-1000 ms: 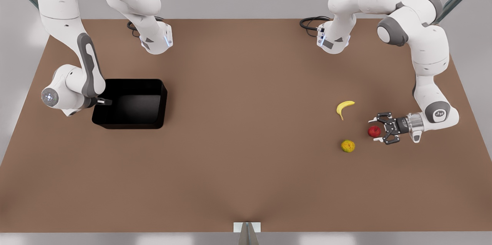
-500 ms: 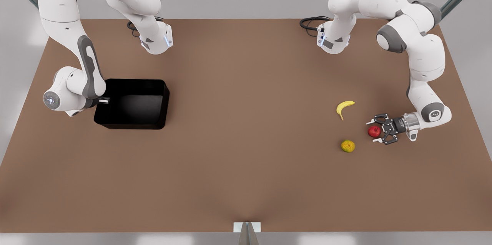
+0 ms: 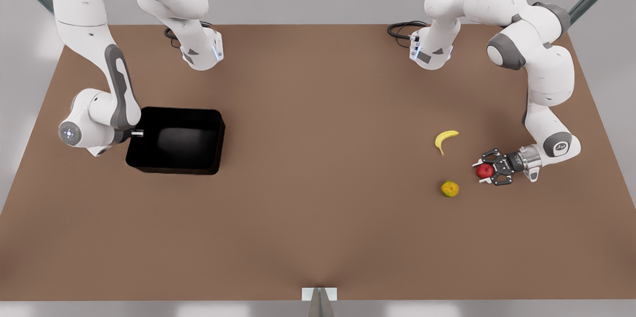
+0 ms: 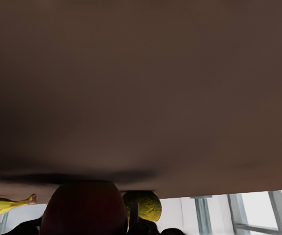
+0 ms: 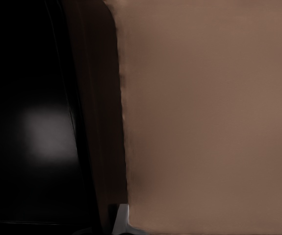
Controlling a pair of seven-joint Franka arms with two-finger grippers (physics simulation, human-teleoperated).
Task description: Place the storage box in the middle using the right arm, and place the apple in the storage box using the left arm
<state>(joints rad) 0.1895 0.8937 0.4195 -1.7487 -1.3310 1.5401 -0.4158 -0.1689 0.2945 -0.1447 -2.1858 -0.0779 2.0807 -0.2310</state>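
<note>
Two arms: both are at work at once, one on each side of the table (image 3: 318,217)
Right end effector (image 3: 137,133): at the front view's left, its slim fingers sit on the near wall of the box (image 3: 174,140); they look pinched on that wall, though the wall is dark, so this is my reading and not a clear sight
Why held there: a grip on the rim lets the arm drag or carry the box sideways without reaching inside it
Box: sits far toward the front view's left, well apart from the middle of the table, open side up and with nothing in it
Left end effector (image 3: 484,171): at the front view's right, low over the table, its claw fingers closed on the apple (image 3: 483,170) from both sides, as far as I can judge
Apple: on the table between those fingers; in the left wrist view it looms right in front of the camera (image 4: 84,208)
Orange (image 3: 449,189): just beside the apple, toward the middle
Banana (image 3: 444,139): near the apple, a little farther back
Why this approach: coming in from the outer side keeps the claw off the orange and banana
Step in hand: box not yet centred, apple not yet lifted
</note>
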